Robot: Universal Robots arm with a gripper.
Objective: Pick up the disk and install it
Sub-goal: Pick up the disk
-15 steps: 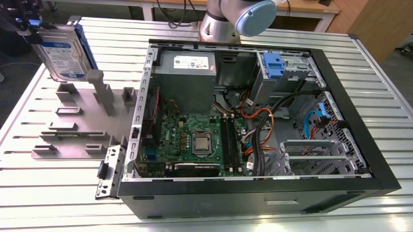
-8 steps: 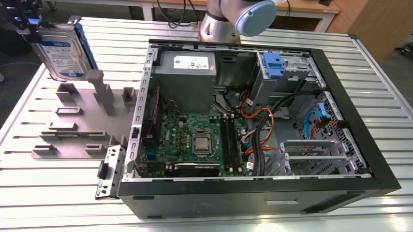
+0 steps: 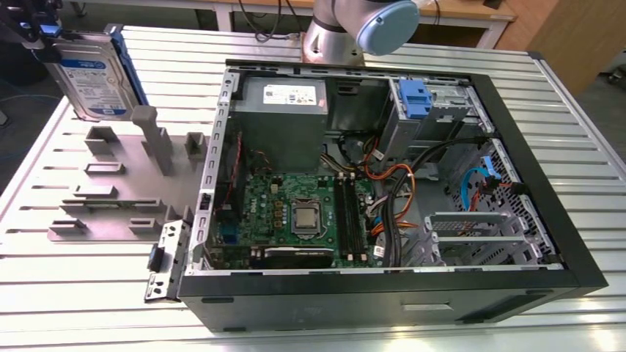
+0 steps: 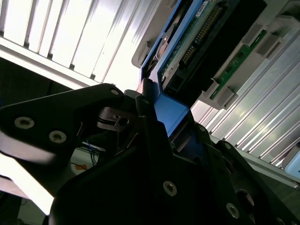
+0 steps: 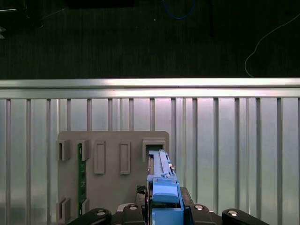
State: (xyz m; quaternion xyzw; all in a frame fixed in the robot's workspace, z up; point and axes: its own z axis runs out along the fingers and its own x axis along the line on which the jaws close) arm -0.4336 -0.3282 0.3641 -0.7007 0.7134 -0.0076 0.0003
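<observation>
Clenching disk (image 3: 93,77) by blue end tab (image 4: 169,115) with end effector (image 5: 164,213), probably to leave side rails (image 3: 130,66) free for sliding in. Holding it on edge, straight below end effector, over slotted holder (image 5: 108,178) on tabletop (image 3: 78,293). Open computer case (image 3: 391,183) well apart from end effector; not yet installed.

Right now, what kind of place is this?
Likely a robotics lab bench for PC assembly: an open computer case on a slotted aluminium table, a grey fixture plate beside it, the disk upright at that plate.
</observation>
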